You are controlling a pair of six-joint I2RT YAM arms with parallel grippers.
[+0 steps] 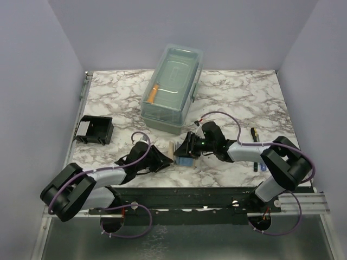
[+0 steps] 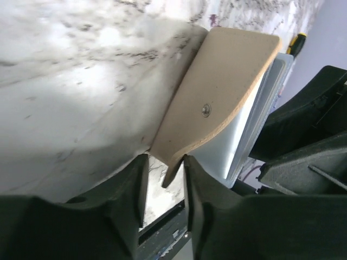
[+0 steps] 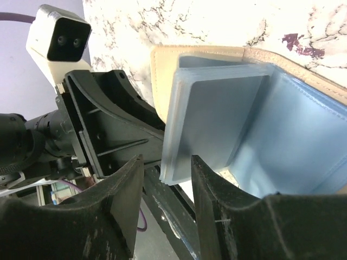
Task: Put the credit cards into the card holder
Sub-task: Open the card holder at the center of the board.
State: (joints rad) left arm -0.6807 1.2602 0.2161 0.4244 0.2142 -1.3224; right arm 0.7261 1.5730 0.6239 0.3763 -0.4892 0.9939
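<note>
A tan folding case [image 1: 172, 150] with a light blue lining stands open near the table's front middle, between my two grippers. In the right wrist view a bundle of clear bluish plastic card sleeves stands up in the case. My right gripper [image 3: 167, 168] is open with its jaws either side of the bundle's lower corner. My left gripper [image 2: 165, 168] is open around the corner of the tan flap [image 2: 222, 92]. A black open box [image 1: 95, 130] stands at the far left, away from both grippers. No dark grey card shows.
A large clear lidded box [image 1: 172, 86] with an orange item inside stands at the back middle. A small yellow-tipped tool [image 1: 254, 135] lies at the right. The left arm's wrist camera [image 3: 57, 38] is close beside the case.
</note>
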